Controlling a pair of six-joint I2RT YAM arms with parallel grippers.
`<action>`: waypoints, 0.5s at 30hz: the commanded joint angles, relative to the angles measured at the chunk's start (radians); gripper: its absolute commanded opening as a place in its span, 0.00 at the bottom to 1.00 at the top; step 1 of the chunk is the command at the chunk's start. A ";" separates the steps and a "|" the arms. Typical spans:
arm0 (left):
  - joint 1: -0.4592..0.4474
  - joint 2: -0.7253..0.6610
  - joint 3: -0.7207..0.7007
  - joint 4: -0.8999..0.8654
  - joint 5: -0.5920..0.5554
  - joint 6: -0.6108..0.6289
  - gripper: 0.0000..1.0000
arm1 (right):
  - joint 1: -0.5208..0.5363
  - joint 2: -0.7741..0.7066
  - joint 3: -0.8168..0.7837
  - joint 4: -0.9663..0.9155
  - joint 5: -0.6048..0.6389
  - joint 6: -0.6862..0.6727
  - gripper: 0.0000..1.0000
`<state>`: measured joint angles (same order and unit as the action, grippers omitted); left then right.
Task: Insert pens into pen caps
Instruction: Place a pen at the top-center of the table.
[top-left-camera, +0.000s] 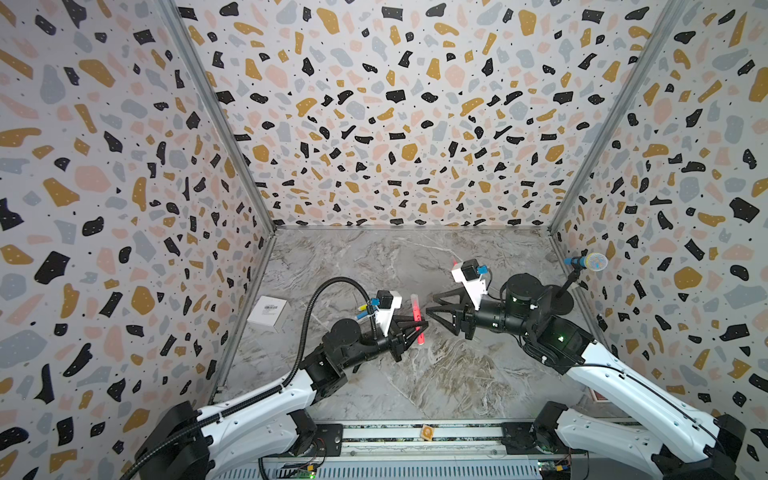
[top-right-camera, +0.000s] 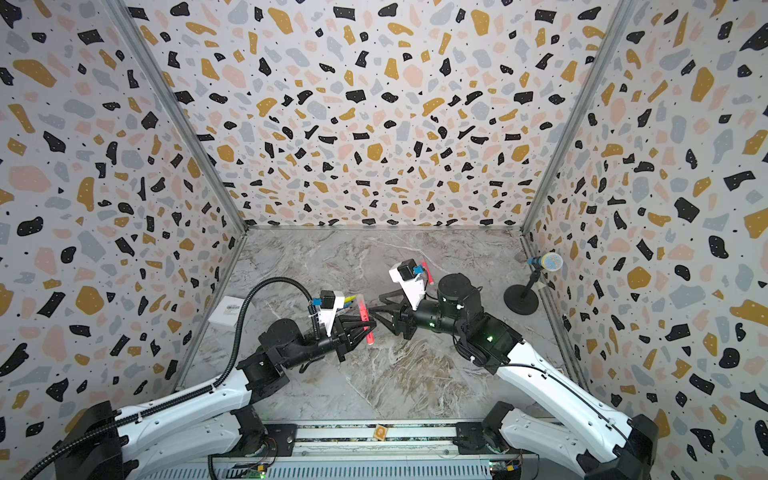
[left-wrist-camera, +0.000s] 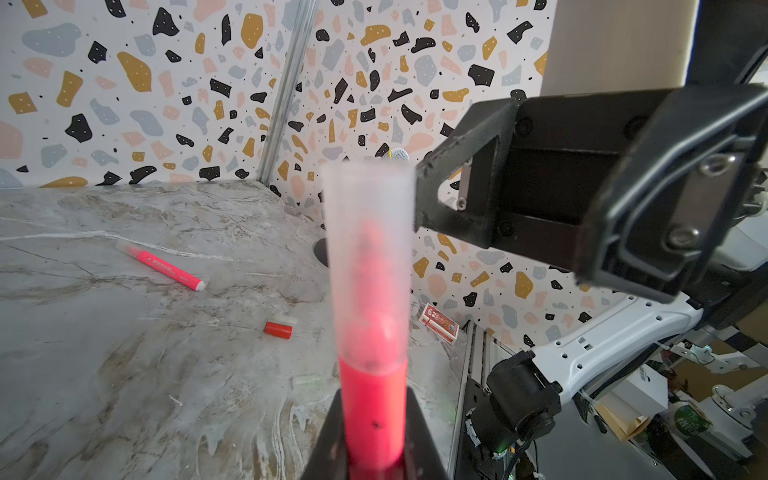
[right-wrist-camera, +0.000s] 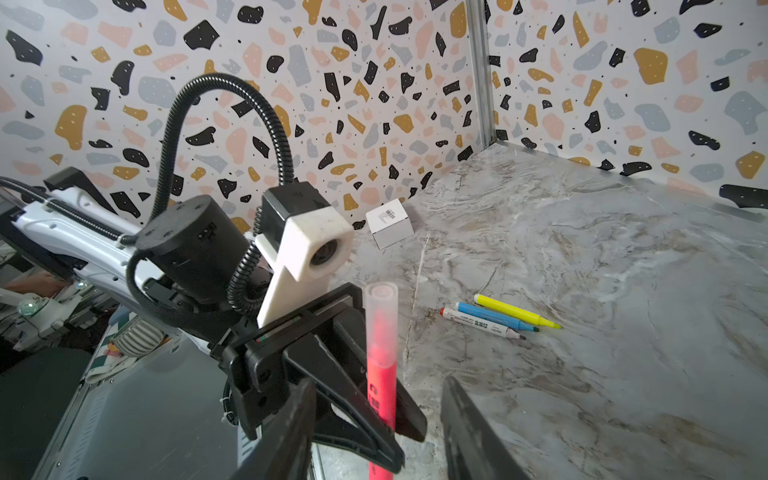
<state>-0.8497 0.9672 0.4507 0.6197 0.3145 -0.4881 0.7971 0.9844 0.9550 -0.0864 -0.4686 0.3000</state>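
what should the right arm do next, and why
Probably draw the right gripper back a little, clear of the pen. Its jaws stand open beside the cap, gripping nothing. The cap looks seated over the tip of the pink pen, which the left gripper clamps, so this capping seems done.
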 joint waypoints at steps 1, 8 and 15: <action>-0.006 -0.021 0.041 0.028 -0.011 0.026 0.00 | -0.002 0.013 0.045 -0.024 -0.044 -0.032 0.49; -0.011 -0.018 0.048 0.016 -0.019 0.031 0.00 | 0.001 0.061 0.021 0.028 -0.116 -0.012 0.49; -0.021 -0.008 0.055 0.003 -0.023 0.042 0.00 | 0.017 0.120 0.025 0.059 -0.143 -0.006 0.47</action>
<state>-0.8619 0.9604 0.4591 0.5922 0.2989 -0.4690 0.8051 1.0916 0.9585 -0.0589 -0.5835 0.2901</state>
